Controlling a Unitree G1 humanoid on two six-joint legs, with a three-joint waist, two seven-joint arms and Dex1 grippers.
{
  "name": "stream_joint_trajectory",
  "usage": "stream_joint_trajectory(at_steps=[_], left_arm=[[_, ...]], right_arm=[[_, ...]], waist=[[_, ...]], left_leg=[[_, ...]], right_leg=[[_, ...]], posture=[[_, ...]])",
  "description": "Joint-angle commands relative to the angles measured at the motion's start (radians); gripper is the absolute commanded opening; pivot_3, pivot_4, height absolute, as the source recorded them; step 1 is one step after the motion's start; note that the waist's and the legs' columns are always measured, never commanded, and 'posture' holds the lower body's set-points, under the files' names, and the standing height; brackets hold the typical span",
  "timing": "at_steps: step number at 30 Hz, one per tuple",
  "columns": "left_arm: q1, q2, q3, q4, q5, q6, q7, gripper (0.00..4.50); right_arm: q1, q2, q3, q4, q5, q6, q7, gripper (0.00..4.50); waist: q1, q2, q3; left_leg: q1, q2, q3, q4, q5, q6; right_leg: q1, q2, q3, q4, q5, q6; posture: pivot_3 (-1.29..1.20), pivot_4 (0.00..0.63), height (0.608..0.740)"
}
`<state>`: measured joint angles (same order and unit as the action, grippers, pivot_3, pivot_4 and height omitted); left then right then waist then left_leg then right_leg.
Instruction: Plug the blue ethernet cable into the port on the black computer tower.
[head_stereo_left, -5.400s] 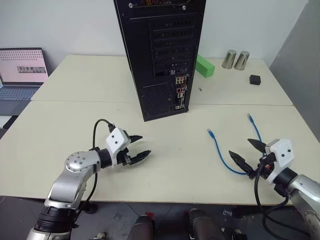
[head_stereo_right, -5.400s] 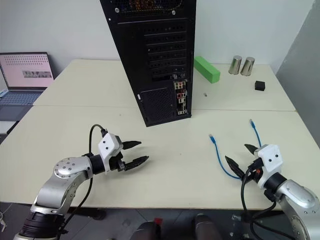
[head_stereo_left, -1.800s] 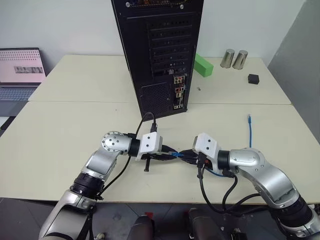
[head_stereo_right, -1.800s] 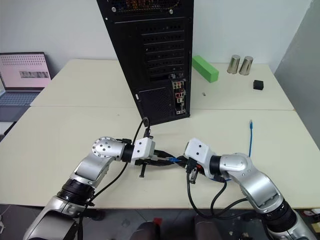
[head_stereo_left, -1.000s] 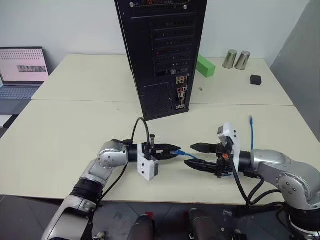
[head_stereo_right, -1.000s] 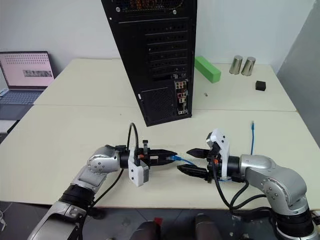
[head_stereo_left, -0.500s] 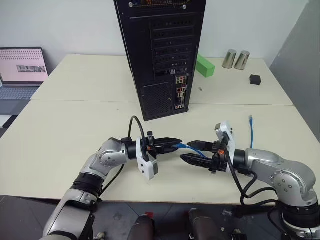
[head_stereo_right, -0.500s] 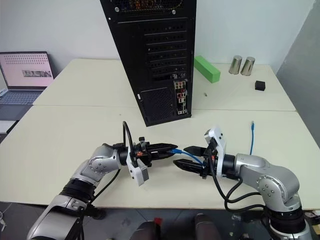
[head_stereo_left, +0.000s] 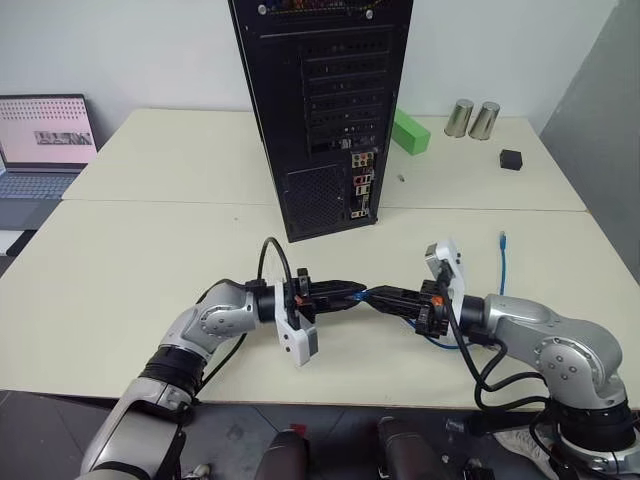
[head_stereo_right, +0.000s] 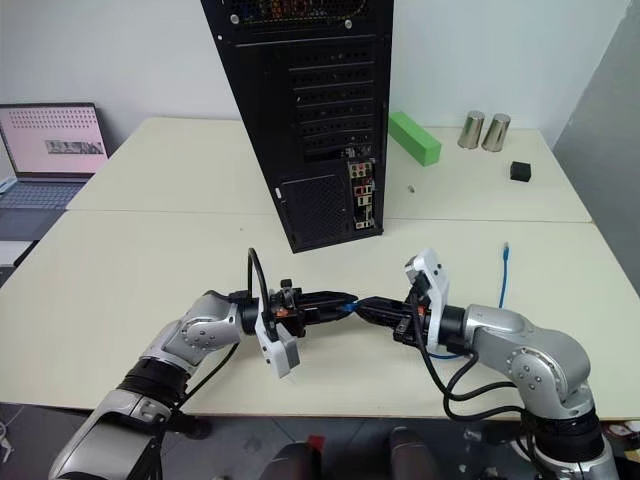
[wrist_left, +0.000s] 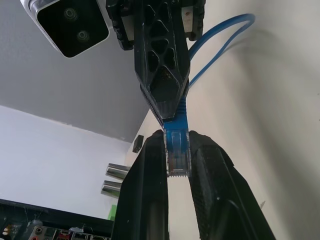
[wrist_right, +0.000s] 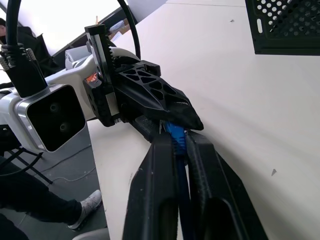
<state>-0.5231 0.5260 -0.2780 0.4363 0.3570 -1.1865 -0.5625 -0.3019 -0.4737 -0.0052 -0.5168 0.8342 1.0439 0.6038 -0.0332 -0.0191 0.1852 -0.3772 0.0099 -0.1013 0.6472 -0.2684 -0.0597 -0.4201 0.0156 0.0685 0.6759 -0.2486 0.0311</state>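
Here both grippers meet nose to nose low over the near tabletop (head_stereo_left: 120, 260), and the reason looks like a handover or re-grip: the blue ethernet cable (wrist_left: 176, 131) has to be held close behind its plug before it can be steered into a socket. The left gripper (head_stereo_left: 352, 293) has its jaws closed on the clear plug itself, which sits pinched between its two fingers in the left wrist view. The right gripper (head_stereo_left: 385, 298) has its jaws clamped on the cord just behind that plug, tip almost touching the left one. The rest of the cable loops back under the right arm, and its far plug lies on the tabletop off to the right.

The left forearm reaches in level, pointing right; the right forearm mirrors it, angled slightly down and leftward.

The black computer tower (head_stereo_left: 320, 110) stands well beyond them, its port (head_stereo_left: 361, 186) somewhere in the coloured connector strip, unreached; which socket exactly I cannot tell.
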Motion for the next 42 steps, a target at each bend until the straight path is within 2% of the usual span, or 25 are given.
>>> stream_joint_trajectory(at_steps=[1, 15, 18, 20, 30, 31, 36, 42], left_arm=[[-0.011, 0.008, -0.003, -0.024, 0.009, 0.005, 0.031, 0.31], [0.003, 0.003, -0.011, -0.028, 0.059, 0.003, 0.088, 0.31], [-0.001, 0.009, -0.019, -0.013, 0.019, 0.011, 0.086, 0.31], [0.0, 0.016, -0.028, -0.007, -0.017, 0.027, 0.071, 1.02], [0.042, 0.05, -0.03, 0.0, -0.077, 0.125, 0.039, 3.0], [0.054, 0.053, -0.024, 0.0, -0.088, 0.145, 0.037, 3.12], [0.123, 0.051, 0.013, -0.05, -0.192, 0.304, 0.017, 3.12], [0.179, 0.001, 0.078, -0.233, -0.372, 0.663, -0.001, 3.12]], right_arm=[[-0.02, -0.003, 0.016, -0.025, 0.003, -0.025, 0.004, 0.0], [-0.019, -0.016, 0.007, -0.018, 0.014, -0.024, 0.005, 0.0], [-0.019, -0.017, 0.007, -0.016, 0.015, -0.026, 0.004, 0.0], [-0.02, -0.018, 0.007, -0.015, 0.012, -0.028, 0.006, 0.0], [-0.024, -0.026, 0.002, -0.002, -0.006, -0.046, 0.003, 0.0], [-0.027, -0.027, -0.003, 0.004, -0.013, -0.052, 0.0, 0.0], [-0.054, -0.009, -0.036, 0.034, -0.074, -0.119, -0.059, 0.0], [-0.096, 0.083, -0.027, 0.038, -0.18, -0.222, -0.195, 0.0]], waist=[[0.0, 0.0, 0.0], [0.0, 0.0, 0.0], [0.0, 0.0, 0.0], [0.0, 0.0, 0.0], [-0.001, 0.0, 0.0], [-0.001, 0.0, 0.0], [-0.002, 0.0, 0.0], [-0.002, 0.0, 0.0]], left_leg=[[0.0, 0.0, 0.0, 0.0, 0.0, 0.0], [0.0, 0.0, 0.0, 0.0, 0.0, 0.0], [0.0, 0.0, 0.0, 0.0, 0.0, 0.0], [0.0, 0.0, 0.0, 0.0, 0.0, 0.0], [0.0, 0.0, 0.0, 0.0, 0.0, 0.0], [0.0, 0.0, 0.0, 0.0, 0.0, 0.0], [0.001, 0.0, 0.0, 0.0, 0.0, 0.0], [0.0, 0.0, 0.0, 0.0, 0.0, 0.0]], right_leg=[[0.0, 0.0, 0.0, 0.0, 0.0, 0.0], [0.0, 0.0, 0.0, 0.0, 0.0, 0.0], [0.0, 0.0, 0.0, 0.0, 0.0, 0.0], [0.0, 0.0, 0.0, 0.0, 0.0, 0.0], [0.0, 0.0, 0.0, 0.0, 0.0, 0.0], [0.0, 0.0, 0.0, 0.0, 0.0, 0.0], [0.0, 0.0, 0.0, 0.001, 0.0, 0.0], [0.0, 0.0, 0.0, 0.001, 0.0, 0.0]], posture=[[0.0, 0.15, 0.74], [0.0, 0.15, 0.74], [0.0, 0.15, 0.74], [0.0, 0.15, 0.74], [0.0, 0.15, 0.74], [0.0, 0.15, 0.74], [0.0, 0.15, 0.74], [0.0, 0.15, 0.74]])
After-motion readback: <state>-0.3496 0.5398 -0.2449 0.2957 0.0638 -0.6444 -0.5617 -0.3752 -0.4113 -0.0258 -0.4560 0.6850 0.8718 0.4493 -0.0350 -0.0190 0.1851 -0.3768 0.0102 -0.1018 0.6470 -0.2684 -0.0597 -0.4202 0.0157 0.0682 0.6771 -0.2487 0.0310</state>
